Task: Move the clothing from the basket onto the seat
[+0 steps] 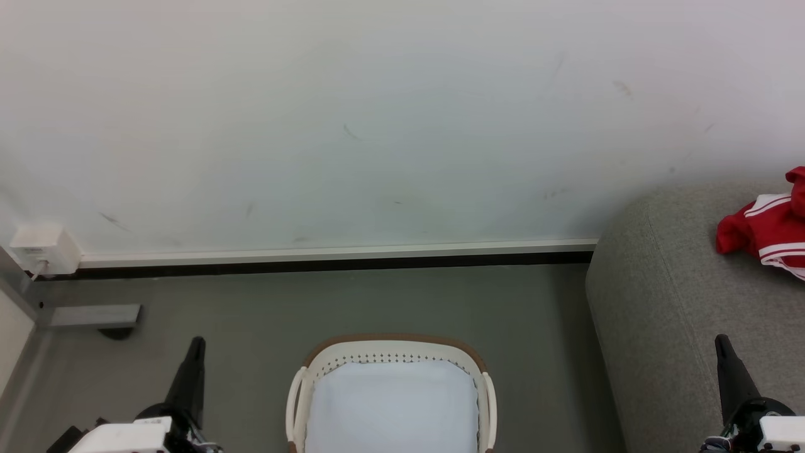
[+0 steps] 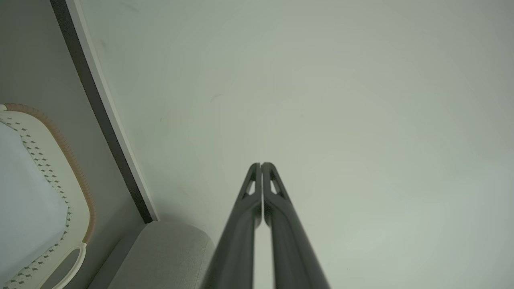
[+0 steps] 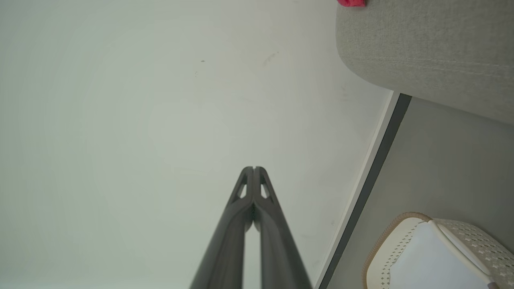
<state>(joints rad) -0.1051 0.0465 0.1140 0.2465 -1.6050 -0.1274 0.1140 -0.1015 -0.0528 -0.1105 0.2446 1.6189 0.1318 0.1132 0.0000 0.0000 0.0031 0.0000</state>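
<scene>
The workspace is a grey-green floor point(image 1: 377, 302) bounded by a plain white wall point(image 1: 377, 126) with a dark skirting strip.

1. Position of task items. The basket point(image 1: 390, 343) stands on the floor, centred between the arms. The part of it in the head view holds the white liner point(image 1: 393, 409) and no red fabric; its near end is cut off by the frame, so its contents there cannot be confirmed. The clothing point(image 1: 764, 233) lies on the seat point(image 1: 666, 302), close to the seat's rounded end.

2. Gripper state. The left gripper point(image 1: 197, 343) and the right gripper point(image 1: 721, 341) each have their fingers pressed together and hold nothing.

3. Hazards, as judged.
- A reach into the basket could catch the liner, since it is the one soft item visible there.
- The right gripper sits close to the seat's flank; an outward swing could strike the upholstery.
- Declaring the task complete without checking the basket's hidden near end risks leaving a garment behind.
</scene>
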